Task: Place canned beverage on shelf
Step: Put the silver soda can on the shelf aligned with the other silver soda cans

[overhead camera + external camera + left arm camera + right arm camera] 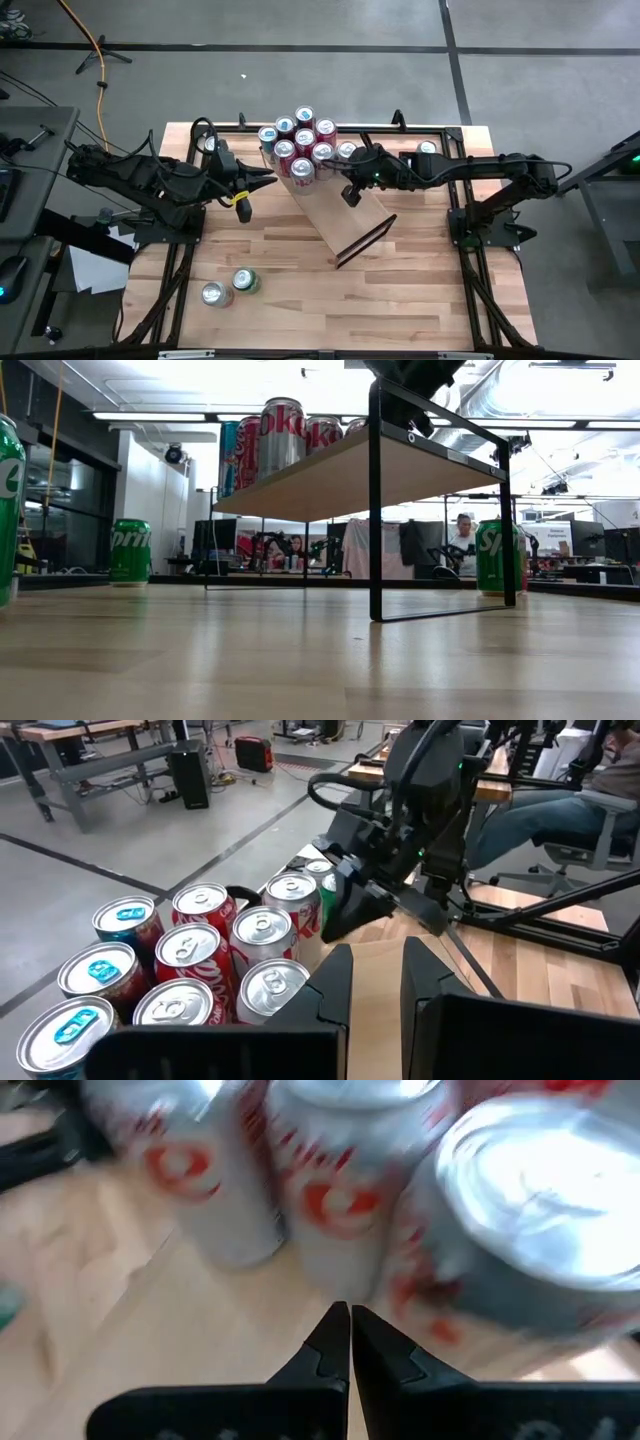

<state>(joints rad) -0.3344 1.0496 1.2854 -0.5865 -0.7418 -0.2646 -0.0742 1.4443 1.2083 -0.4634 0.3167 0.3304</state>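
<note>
The shelf (345, 215), a pale-wood plank on a thin black frame (375, 510), stands slantwise on the table. Several red and silver cans (302, 145) stand upright in a cluster on its far end (200, 960). My right gripper (352, 195) is shut and hovers over the plank just beside the cluster (350, 1318), holding nothing. My left gripper (268, 182) waits at the cluster's left side; in its wrist view its fingers (377, 970) stand a narrow gap apart with nothing between them.
Two cans (230, 288) stand on the table near its front left. Green cans stand at the far corners (130, 550) (497, 555). The plank's near half (360, 225) is bare. People sit at desks beyond the table (462, 535).
</note>
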